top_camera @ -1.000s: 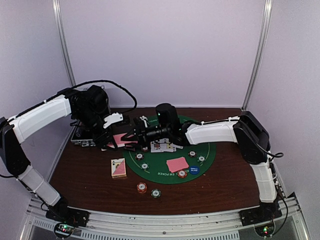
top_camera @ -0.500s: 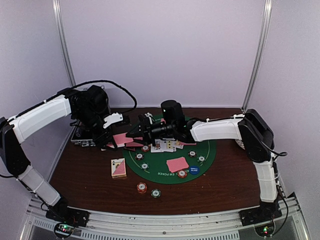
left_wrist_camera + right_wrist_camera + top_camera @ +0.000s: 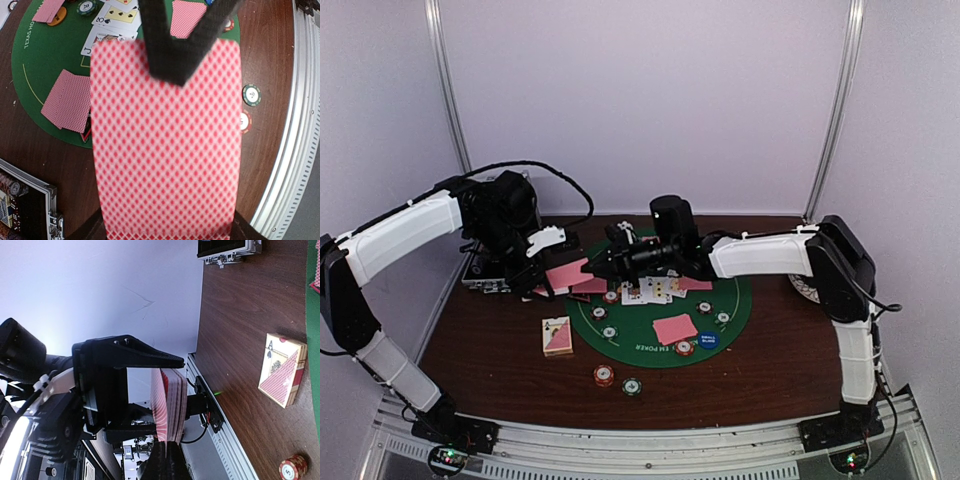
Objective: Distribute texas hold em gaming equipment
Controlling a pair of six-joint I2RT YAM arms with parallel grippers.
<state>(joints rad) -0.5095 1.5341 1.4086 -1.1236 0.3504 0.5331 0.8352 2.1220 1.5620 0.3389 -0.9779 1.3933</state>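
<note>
My left gripper is shut on a deck of pink-backed cards, held above the mat's left edge; the deck fills the left wrist view. My right gripper is shut on the deck's top card, which bows away from the rest; its closed fingers cross that card in the left wrist view. On the green mat lie face-up cards, a pink-backed card, a blue disc and small chips. A red-white chip stack and a green chip sit in front.
A card box lies left of the mat. The black silver-edged case stands open at the back left, under the left arm. A patterned plate peeks out behind the right arm. Two pink-backed cards lie on the mat's left edge.
My right gripper has drawn back to the right, from over the deck to its right edge. The left gripper and the deck have stayed put.
</note>
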